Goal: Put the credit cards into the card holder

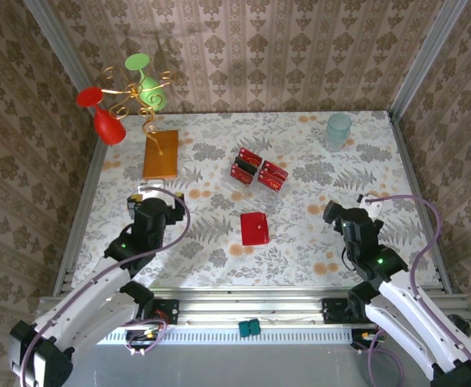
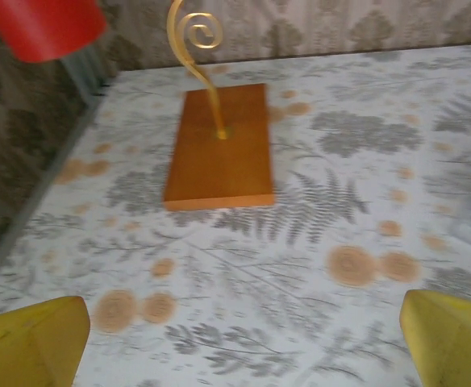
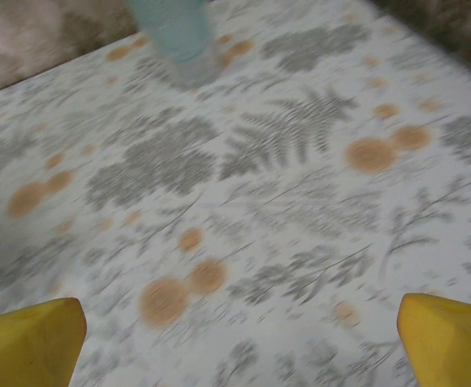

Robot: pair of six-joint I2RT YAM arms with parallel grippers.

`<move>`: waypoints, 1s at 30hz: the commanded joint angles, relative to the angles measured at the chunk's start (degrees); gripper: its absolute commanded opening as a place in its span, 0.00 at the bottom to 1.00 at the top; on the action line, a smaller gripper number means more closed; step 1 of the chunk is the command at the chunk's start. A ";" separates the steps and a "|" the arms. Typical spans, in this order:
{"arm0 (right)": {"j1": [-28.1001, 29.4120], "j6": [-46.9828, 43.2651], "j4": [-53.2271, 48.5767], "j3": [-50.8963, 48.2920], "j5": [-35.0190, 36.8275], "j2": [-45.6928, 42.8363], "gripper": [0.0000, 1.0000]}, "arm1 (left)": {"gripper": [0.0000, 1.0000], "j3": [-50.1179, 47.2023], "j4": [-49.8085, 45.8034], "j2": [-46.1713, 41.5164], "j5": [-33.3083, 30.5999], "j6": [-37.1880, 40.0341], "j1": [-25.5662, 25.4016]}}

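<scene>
While my left gripper [image 2: 237, 345] and right gripper [image 3: 237, 345] hang over the table [image 1: 405, 173] on its left and right sides, jaws wide apart, I see the credit cards [image 1: 257, 168] in the middle and the card holder [image 1: 254, 228] near them, on my side.

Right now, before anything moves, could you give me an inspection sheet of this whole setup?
Surface: table covered in a flat fern-print cloth.
Job's things: credit cards clustered mid-table; card holder lies apart from them, nearer the arms.
Clutter: orange-brown slab bearing a gold wire stand with a red glass and a green glass; pale blue cup far right.
Grippers: left gripper and right gripper both open, nothing between the fingers.
Cables: a purple cable loops along each arm.
Surroundings: patterned walls, metal frame.
</scene>
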 commanded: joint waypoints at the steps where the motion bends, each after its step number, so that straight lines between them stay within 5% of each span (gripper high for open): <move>1: -2.45 -4.43 11.41 0.36 10.81 6.04 1.00 | 1.00 -2.49 11.18 1.60 -3.89 10.56 4.54; 12: -10.45 -18.60 28.99 5.83 5.20 29.82 1.00 | 1.00 -2.47 23.72 13.89 7.07 13.89 20.75; 22: -18.00 -26.92 55.20 1.81 -15.39 43.43 1.00 | 1.00 -8.74 53.49 34.11 15.32 16.71 22.39; 27: -20.38 -28.62 75.58 -4.21 -25.93 53.04 1.00 | 1.00 -7.01 59.88 42.25 17.88 20.77 21.94; 30: -20.53 -28.31 69.40 -2.03 -26.39 52.21 1.00 | 1.00 -6.11 58.33 42.69 19.22 17.46 24.63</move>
